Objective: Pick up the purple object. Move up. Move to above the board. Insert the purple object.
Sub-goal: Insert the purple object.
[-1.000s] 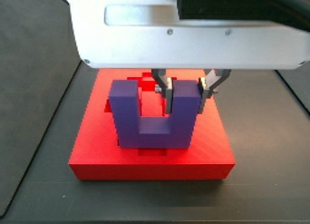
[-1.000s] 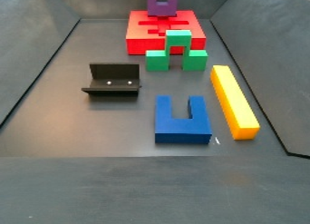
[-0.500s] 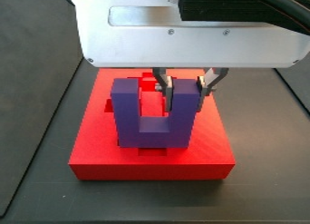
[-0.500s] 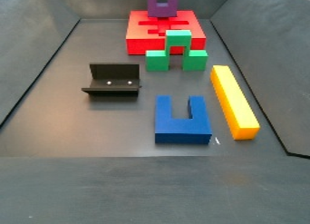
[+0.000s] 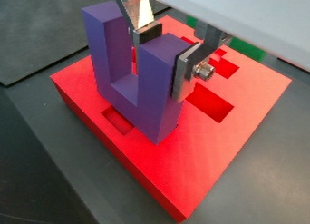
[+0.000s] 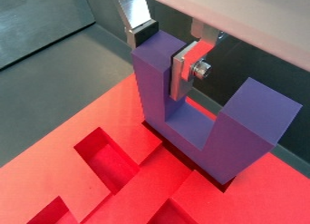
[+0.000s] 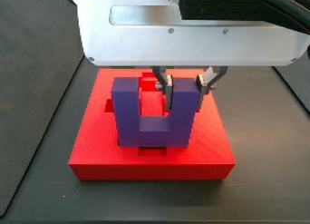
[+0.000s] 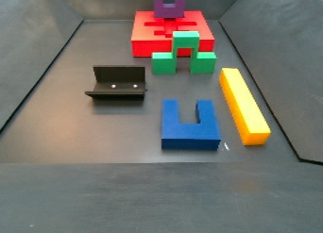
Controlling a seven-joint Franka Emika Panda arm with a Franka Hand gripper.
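In a side view my own white housing (image 7: 188, 33) fills the upper frame and reaches almost to the far end of the board (image 7: 151, 160). My gripper (image 7: 184, 85) closes on one prong of the purple object (image 7: 151, 128), leaving that prong's top uncovered. In the side view from the far end of the floor, the purple object (image 8: 168, 5) is cut by the top edge, and my fingers lie outside the frame. In both wrist views the frame cuts off one of my finger plates (image 5: 194, 64) above.
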